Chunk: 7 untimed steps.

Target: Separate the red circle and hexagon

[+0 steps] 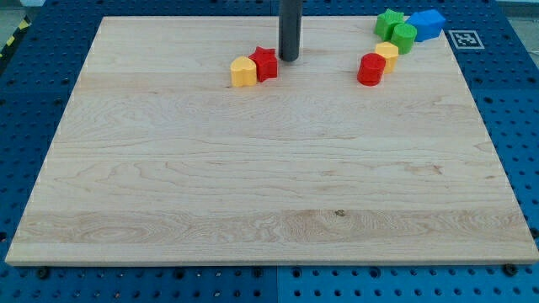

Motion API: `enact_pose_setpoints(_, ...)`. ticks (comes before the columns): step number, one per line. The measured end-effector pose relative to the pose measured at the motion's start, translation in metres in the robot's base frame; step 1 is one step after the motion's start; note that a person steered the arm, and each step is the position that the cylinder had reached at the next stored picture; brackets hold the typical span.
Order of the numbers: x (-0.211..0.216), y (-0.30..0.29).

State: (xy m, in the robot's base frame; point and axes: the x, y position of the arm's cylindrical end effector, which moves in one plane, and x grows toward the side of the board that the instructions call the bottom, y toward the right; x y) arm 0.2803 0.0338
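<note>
Red circle touching yellow hexagon
Red circle (370, 69) leans against yellow hexagon (386, 55); my tip (289, 59), no claw, sits beside red star (264, 64).

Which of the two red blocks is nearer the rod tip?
The red star-shaped block, touching the yellow block at the view's upper middle. My tip sits just to its right. The red cylinder-like block lies farther right, against another yellow block.

1 camera looks down, seemingly from the front, taking in the whole wooden board (253, 194).
</note>
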Motion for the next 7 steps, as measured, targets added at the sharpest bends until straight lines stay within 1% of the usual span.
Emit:
enact_pose_setpoints(1, -0.003, 0.032)
enact_pose_setpoints(4, 0.002, 0.163)
enact_pose_setpoints(6, 0.040, 0.171)
enact_pose_setpoints(7, 0.049, 0.186)
